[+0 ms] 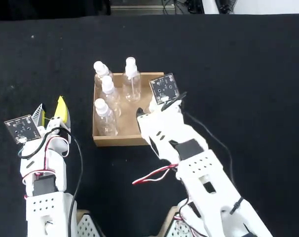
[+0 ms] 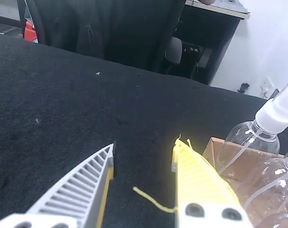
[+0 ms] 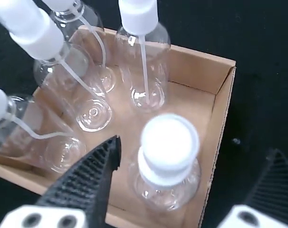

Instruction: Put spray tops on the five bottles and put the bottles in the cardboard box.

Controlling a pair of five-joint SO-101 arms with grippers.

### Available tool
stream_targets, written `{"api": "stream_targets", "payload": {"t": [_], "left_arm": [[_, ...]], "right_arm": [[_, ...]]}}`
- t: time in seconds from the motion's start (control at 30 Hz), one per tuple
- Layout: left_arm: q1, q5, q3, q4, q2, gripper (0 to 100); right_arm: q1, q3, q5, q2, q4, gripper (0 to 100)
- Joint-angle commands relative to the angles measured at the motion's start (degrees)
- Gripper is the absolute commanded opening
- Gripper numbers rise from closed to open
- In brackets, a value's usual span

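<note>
Five bottles stand capped in the box. Your right claw gapes astride the fifth bottle, apparently not touching. The task looks done: lift straight clear. Your left claw sits open beside the box.

We observe a shallow, open-topped brown cardboard box lying flat on the table, holding five clear plastic bottles. All five stand upright on the box floor. Each bottle carries a white spray top, with a thin dip tube running down to the base. In the high view, three bottles form a close row along the left wall: the farthest bottle, the middle bottle and the nearest bottle. The fourth bottle stands at the far wall, beside that row. The fifth bottle stands near the opposite side wall, seen cap-on from above.
</note>
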Motion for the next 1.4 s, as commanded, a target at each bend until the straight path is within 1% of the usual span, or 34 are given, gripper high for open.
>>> {"api": "stream_targets", "payload": {"t": [0.0, 0.13, 0.33, 0.57, 0.67, 0.77, 0.83, 1.0, 1.07, 1.13, 1.2, 1.3, 1.37], "left_arm": [[-0.2, -0.4, 1.4, -0.2, -0.9, 19], [-0.2, -0.4, 1.4, -0.2, -0.9, 19], [-0.1, -0.4, 1.4, -0.2, -0.9, 19], [-0.2, -0.4, 1.4, 0.1, -0.9, 19], [-0.1, -0.4, 1.4, 0.2, -0.9, 19], [-0.5, -0.4, 1.4, 0.2, -0.9, 19], [-0.5, -0.4, 1.4, 0.2, -0.9, 19], [-0.5, -0.4, 1.4, 1.2, -0.9, 18], [-0.3, -0.4, 1.2, 3.2, -0.9, 12], [-0.3, -0.4, 1.0, 3.6, -0.9, 2], [-0.5, -0.4, 1.2, 3.8, -0.9, 5], [-0.6, -0.4, 1.3, 3.6, -0.9, 3], [-0.7, -0.5, 1.2, 3.9, -0.9, 3]], "right_arm": [[-0.9, -4.8, 0.0, -0.7, 1.4, 41.3], [-0.6, -7.2, 0.0, -5.8, 6.3, 41.3], [-0.5, -8.3, 0.4, -18.3, 12.1, 41.3], [0.1, -13.8, 0.4, -32.1, 21.7, 41.0], [6.0, -13.5, 0.0, -34.7, 22.5, 41.0], [14.1, -11.7, -0.1, -34.9, 23.2, 38.9], [19.1, -9.2, 0.0, -35.4, 23.6, 32.6], [30.9, -3.6, 0.4, -35.4, 23.2, 9.4], [34.2, -1.7, 0.4, -35.4, 23.2, 3.8], [36.7, 0.6, 0.4, -35.4, 23.2, 3.4], [38.6, 3.5, 0.4, -35.4, 23.2, 4.0], [39.8, 8.7, 0.4, -35.4, 23.2, 3.5], [39.7, 11.8, 0.4, -35.4, 23.2, 3.3]]}}
